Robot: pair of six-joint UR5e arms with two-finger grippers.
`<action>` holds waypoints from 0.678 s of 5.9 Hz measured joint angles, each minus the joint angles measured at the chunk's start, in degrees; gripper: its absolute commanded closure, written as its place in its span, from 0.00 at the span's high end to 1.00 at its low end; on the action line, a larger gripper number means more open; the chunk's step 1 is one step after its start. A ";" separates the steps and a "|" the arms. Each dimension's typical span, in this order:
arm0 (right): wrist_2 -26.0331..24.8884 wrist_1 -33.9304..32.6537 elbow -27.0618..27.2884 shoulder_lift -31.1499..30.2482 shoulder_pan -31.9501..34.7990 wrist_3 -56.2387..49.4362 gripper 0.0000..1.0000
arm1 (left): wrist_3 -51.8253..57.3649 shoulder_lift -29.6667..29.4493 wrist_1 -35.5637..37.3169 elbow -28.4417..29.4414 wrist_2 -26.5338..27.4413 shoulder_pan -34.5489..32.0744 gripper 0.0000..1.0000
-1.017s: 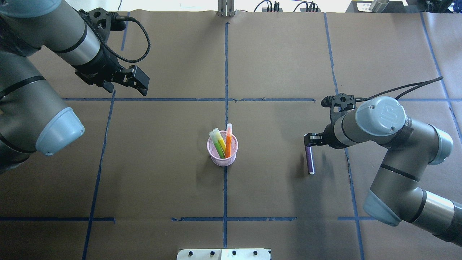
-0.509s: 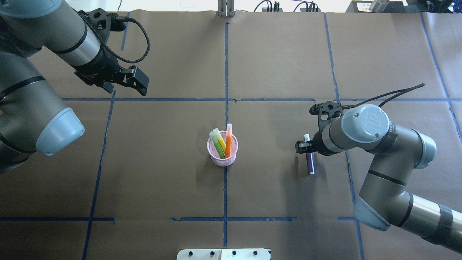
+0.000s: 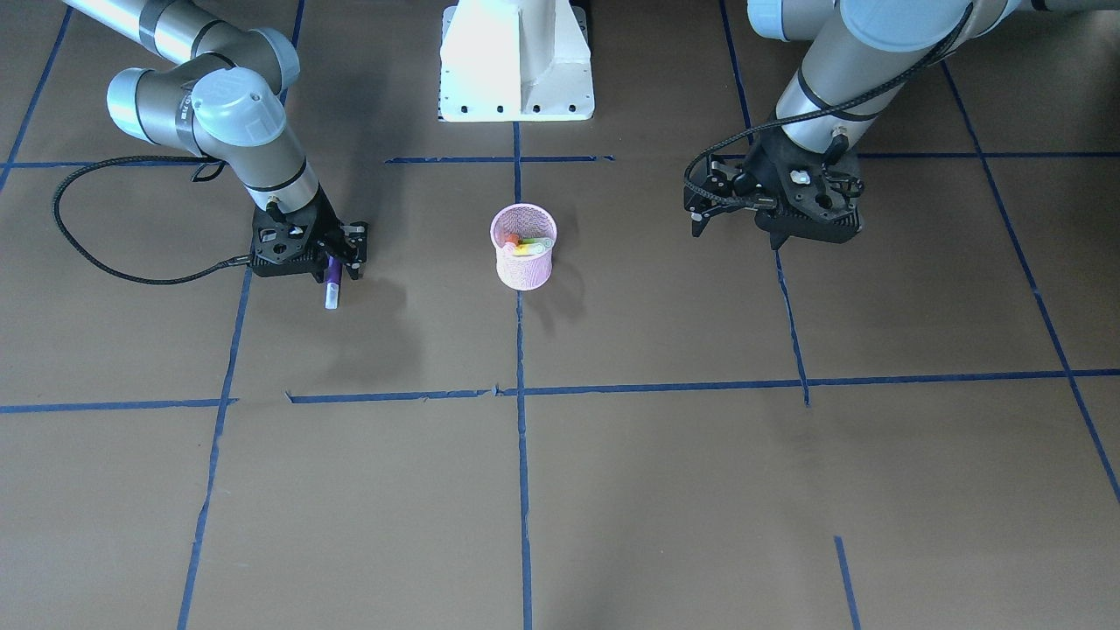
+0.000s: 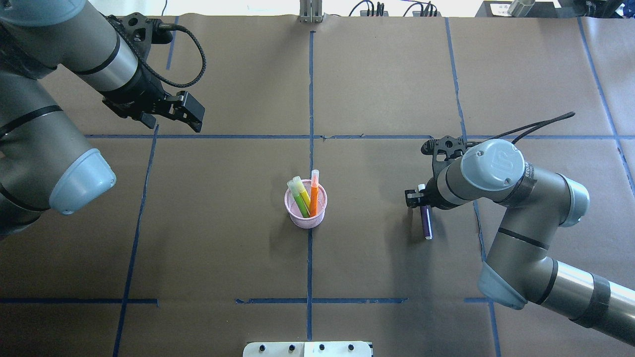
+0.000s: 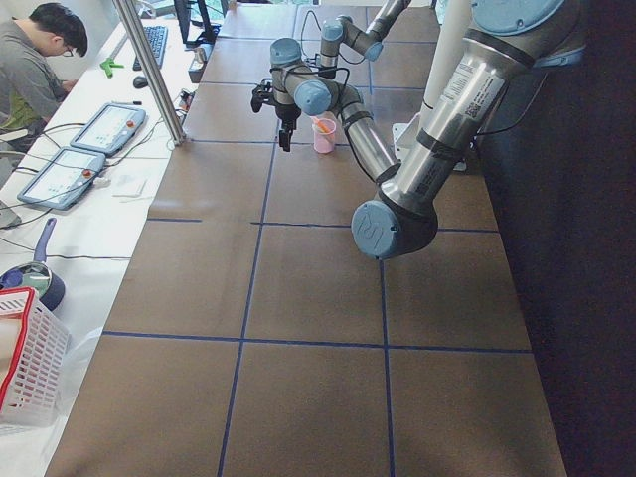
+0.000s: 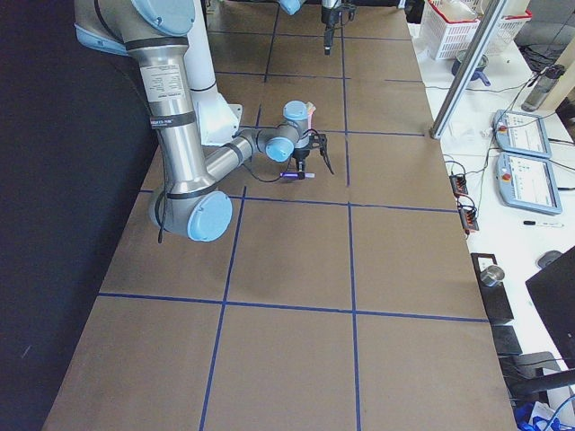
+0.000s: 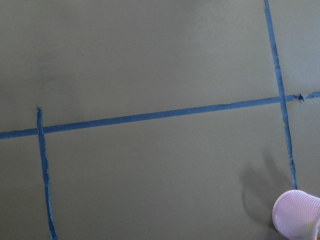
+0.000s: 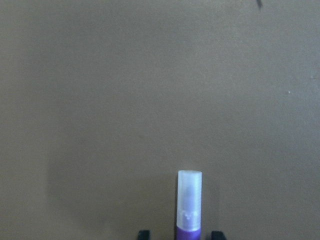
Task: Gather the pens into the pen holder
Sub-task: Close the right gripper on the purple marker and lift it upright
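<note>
The purple pen (image 4: 425, 220) lies on the table (image 4: 377, 277), well to the robot's right of the pen holder (image 4: 305, 219); its long axis runs toward and away from the robot, pale cap pointing away. The right gripper (image 4: 419, 197) straddles it near the cap, fingertips (image 8: 216, 234) narrowly parted with a slight gap on each side; the left gripper (image 4: 192, 113) hangs spread and empty.

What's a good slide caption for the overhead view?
Right gripper open astride the purple pen lying on the table; three pens stand in the pink holder.
</note>
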 measured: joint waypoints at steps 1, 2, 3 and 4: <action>0.00 -0.01 -0.11 -0.18 0.19 -0.19 0.48 | -0.07 0.00 0.00 -0.02 0.03 0.00 1.00; 0.01 -0.01 -0.19 -0.26 0.22 -0.35 0.46 | -0.10 0.01 0.00 -0.02 0.04 0.01 1.00; 0.01 -0.03 -0.26 -0.29 0.17 -0.40 0.31 | -0.08 0.00 0.00 -0.02 0.04 0.01 1.00; 0.01 -0.07 -0.30 -0.30 0.14 -0.42 0.17 | -0.07 0.00 0.00 -0.02 0.04 0.01 1.00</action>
